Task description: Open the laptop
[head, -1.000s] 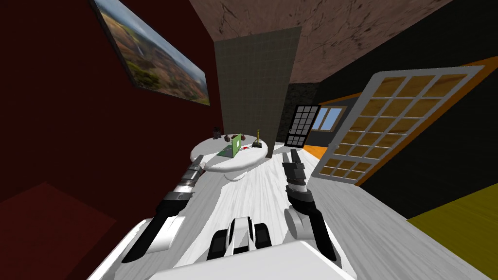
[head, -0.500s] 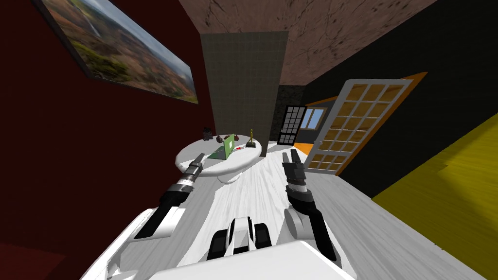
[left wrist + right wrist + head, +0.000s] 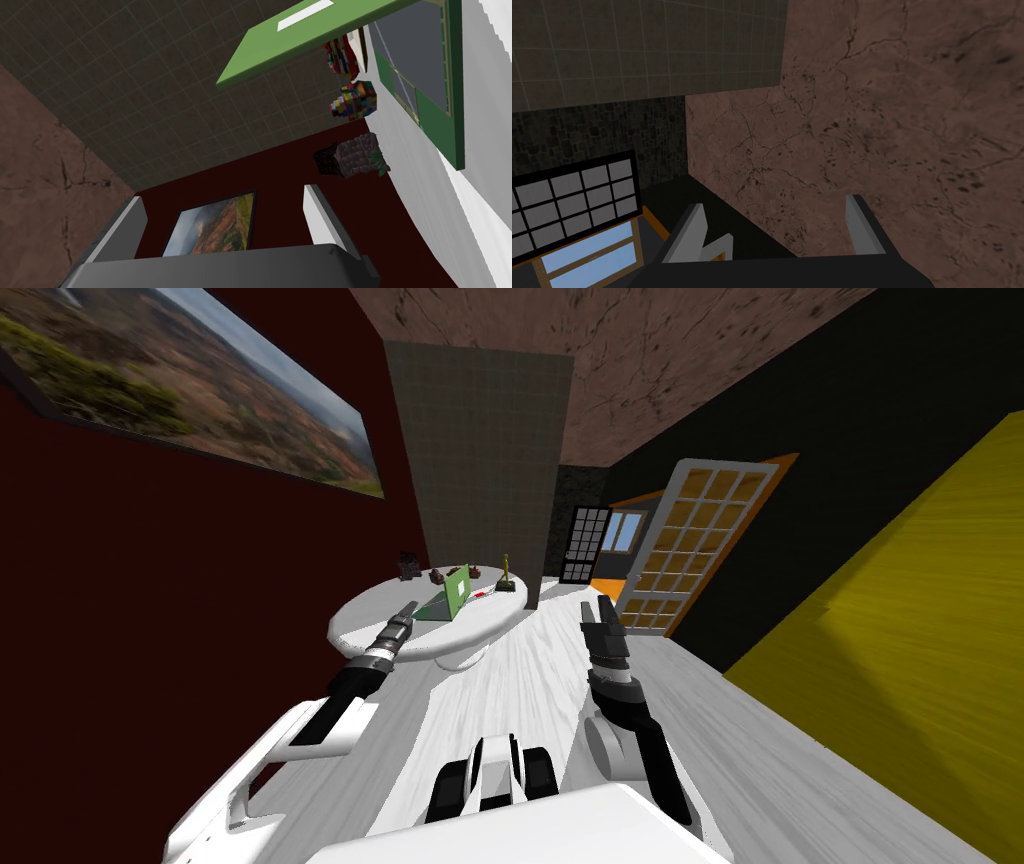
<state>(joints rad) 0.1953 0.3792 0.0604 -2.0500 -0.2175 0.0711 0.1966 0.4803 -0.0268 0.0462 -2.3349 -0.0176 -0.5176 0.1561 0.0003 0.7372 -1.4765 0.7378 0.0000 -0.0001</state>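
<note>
Laptop (image 3: 451, 594) first: green, it sits on the round white table (image 3: 360, 633), ahead of my left gripper (image 3: 222, 195) and beyond the fingertips, off past the finger nearer the tabletop. Those two fingers stand apart with nothing between them and touch nothing. The lid (image 3: 300, 35) is already raised to about a right angle with the base (image 3: 452, 100), whose dark keyboard faces up. A small dark pot (image 3: 350, 155) stands farther back on the table than the laptop.

I judge the lid a thin, stiff, light panel on a hinge, smooth enough to slip between flat blades. The base looks light too (it may slide on the table if I push low). The best hold is the lid's free edge, farthest from the hinge, pinched across its thickness or nudged from behind.

My right gripper (image 3: 775, 201) hangs off to the side, fingers spread and empty.
</note>
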